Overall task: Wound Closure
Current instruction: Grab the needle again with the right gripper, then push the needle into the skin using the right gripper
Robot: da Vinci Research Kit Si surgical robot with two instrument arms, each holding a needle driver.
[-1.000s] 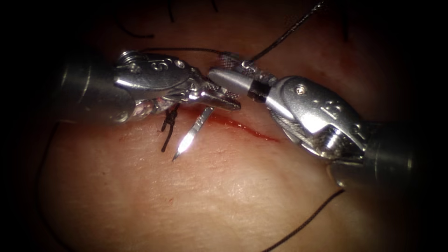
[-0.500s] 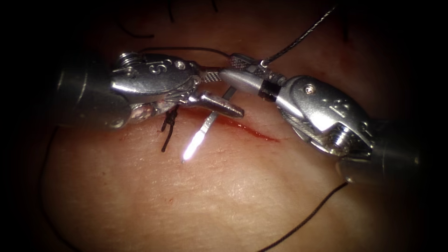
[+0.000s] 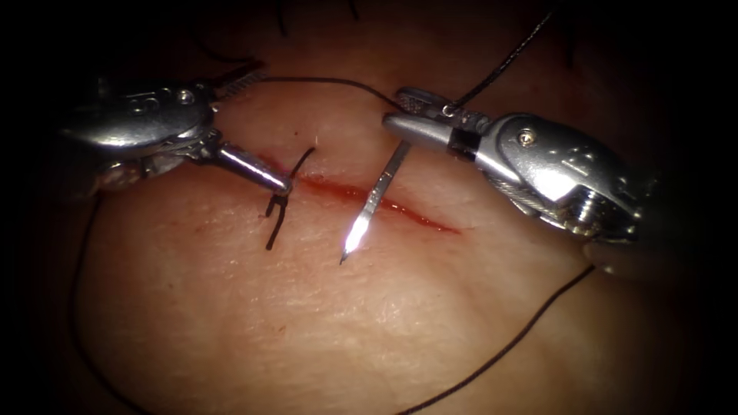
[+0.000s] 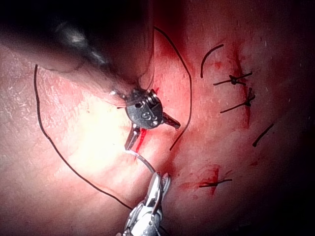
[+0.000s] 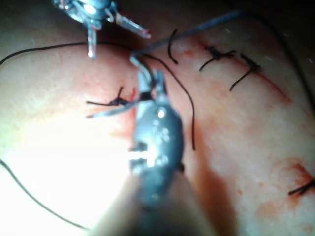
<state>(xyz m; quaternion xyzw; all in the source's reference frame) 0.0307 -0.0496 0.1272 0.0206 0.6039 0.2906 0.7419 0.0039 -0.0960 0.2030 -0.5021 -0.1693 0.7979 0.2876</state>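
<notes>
- Right arm's tool [image 3: 411, 115] enters from the right of the endoscope frame, its jaws clamped on the needle [image 3: 374, 198] near the blunt tail end, just above the middle of the frame.
- From those jaws the needle hangs down and to the left across the cut [image 3: 384, 204]; its shining tip lies free over the tissue [image 3: 323, 323] below the cut, not in the flesh.
- Left arm's tool [image 3: 254, 123] sits in the upper left of the frame with its jaws spread wide and nothing between them; the lower jaw points at the left end of the cut, close to a knotted stitch [image 3: 278, 204] with short dark tails.
- Dark thread [image 3: 330, 83] runs in an arc across the upper frame from near the left tool's upper jaw to the right tool's jaws, and another strand rises from there toward the upper right corner.
- More thread [image 3: 507, 350] loops over the tissue at lower right.
- Red fluid [image 3: 419, 217] lines the cut to the right of the needle.
- Left wrist view: the left tool [image 4: 150, 127] shows both jaws splayed, and the right tool [image 4: 156, 184] holds the curved needle [image 4: 142, 161].
- Right wrist view: finished stitches [image 5: 231, 61] lie beyond the right tool [image 5: 147, 78].
</notes>
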